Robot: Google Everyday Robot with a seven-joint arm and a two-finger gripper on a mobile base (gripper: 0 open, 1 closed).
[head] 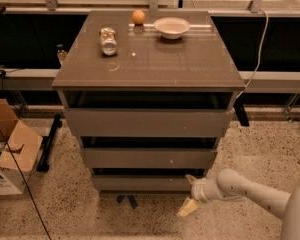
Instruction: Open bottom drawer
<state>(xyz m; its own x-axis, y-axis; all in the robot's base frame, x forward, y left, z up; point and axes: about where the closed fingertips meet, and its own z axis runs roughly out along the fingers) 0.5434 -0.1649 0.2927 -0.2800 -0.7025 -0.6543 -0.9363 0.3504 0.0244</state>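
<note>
The bottom drawer [142, 183] is the lowest and slimmest of three grey-brown handleless fronts, and it looks shut. The middle drawer [147, 158] and the tall top drawer [147, 122] sit above it. My gripper [189, 194] is low at the bottom drawer's right end, coming in from the right on a white arm [250, 190]. It is open: the upper fingertip [190, 178] lies by the drawer front's right edge, and the lower fingertip [186, 209] hangs below it over the floor. I cannot tell whether the upper fingertip touches the drawer.
On the cabinet top [190, 64] lie a can [108, 40] on its side, an orange [138, 16] and a white bowl [171, 27]. A cardboard box [7, 151] and a black bar [49, 141] are on the floor at left. A cable [260, 39] hangs at right.
</note>
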